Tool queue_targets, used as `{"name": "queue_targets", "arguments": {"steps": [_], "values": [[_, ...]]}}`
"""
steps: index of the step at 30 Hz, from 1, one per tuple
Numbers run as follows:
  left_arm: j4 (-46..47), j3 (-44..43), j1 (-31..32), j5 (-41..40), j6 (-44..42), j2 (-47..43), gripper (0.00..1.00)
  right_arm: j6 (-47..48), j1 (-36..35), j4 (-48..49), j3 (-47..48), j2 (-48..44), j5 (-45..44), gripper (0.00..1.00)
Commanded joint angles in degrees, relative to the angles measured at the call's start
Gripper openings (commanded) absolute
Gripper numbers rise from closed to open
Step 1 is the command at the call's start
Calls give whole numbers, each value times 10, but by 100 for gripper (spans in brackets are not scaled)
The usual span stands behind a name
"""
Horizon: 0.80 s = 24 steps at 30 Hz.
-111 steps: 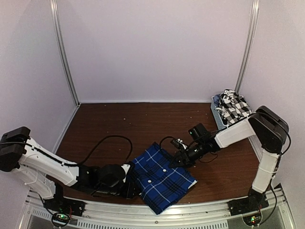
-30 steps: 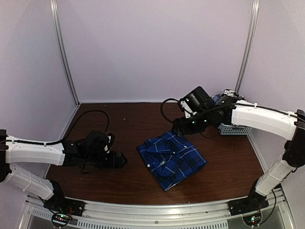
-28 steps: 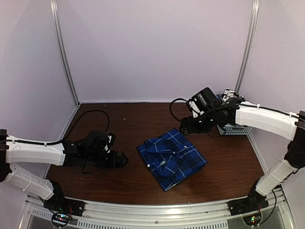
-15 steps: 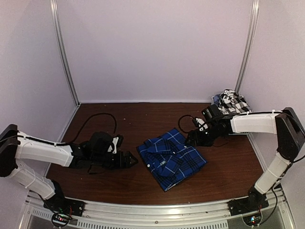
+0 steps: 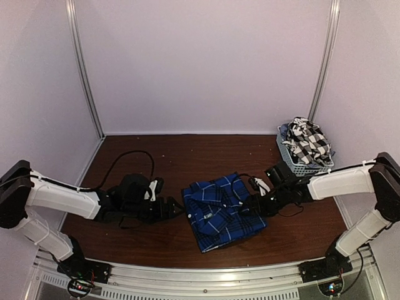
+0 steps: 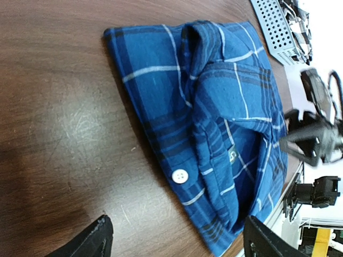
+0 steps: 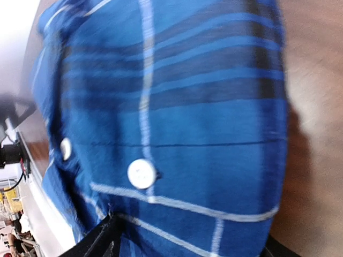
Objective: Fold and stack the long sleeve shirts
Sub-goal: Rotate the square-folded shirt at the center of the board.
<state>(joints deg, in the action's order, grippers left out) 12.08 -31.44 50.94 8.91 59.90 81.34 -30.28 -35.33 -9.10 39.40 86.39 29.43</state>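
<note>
**Top view.** The folded blue shirt [image 5: 224, 211] lies flat on the table [image 5: 187, 156]. The left gripper [image 5: 175, 210] sits low just left of the shirt, and the right gripper [image 5: 258, 204] meets the shirt's right edge. Behind and to the right of the shirt stands the basket [image 5: 294, 164]. It holds the crumpled check shirt [image 5: 307, 141], which heaps above its rim.

**Left wrist view.** The fingers [image 6: 97, 243] are spread wide and released, grasping nothing. The shirt's buttoned edge lies on the table ahead of them. A corner of the basket shows beyond the shirt.

**Right wrist view.** The blue shirt fills the frame, blurred, with a white button [image 7: 142, 173] near the middle. This gripper's jaws stand wide apart, unclenched, at the near side of the shirt.
</note>
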Motion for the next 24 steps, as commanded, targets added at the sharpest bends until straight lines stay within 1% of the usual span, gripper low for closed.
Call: {"name": "queue_targets", "arguments": {"steps": [1,4,7,12,14,16,21,24], "values": [[12,9,-3,-18,22,-9,85,-77,-80,54,-26,-45,-27,72],[-24,9,-3,-38,24,-31,85,-130,-154,88,-24,-45,-53,72],[-73,15,-3,-73,27,-65,85,-161,-220,129,3,-15,-66,72],[-150,35,-3,-126,29,-132,86,-141,-291,97,83,62,-83,73],[-173,38,-3,-136,29,-150,86,-125,-297,64,94,73,-93,73],[-191,39,-3,-141,29,-163,86,-111,-296,30,95,63,-115,74],[-213,61,-2,-131,46,-198,86,-72,-280,-86,110,8,-179,76],[-215,78,8,-129,63,-227,86,-46,-257,-135,124,-22,-207,77]]}}
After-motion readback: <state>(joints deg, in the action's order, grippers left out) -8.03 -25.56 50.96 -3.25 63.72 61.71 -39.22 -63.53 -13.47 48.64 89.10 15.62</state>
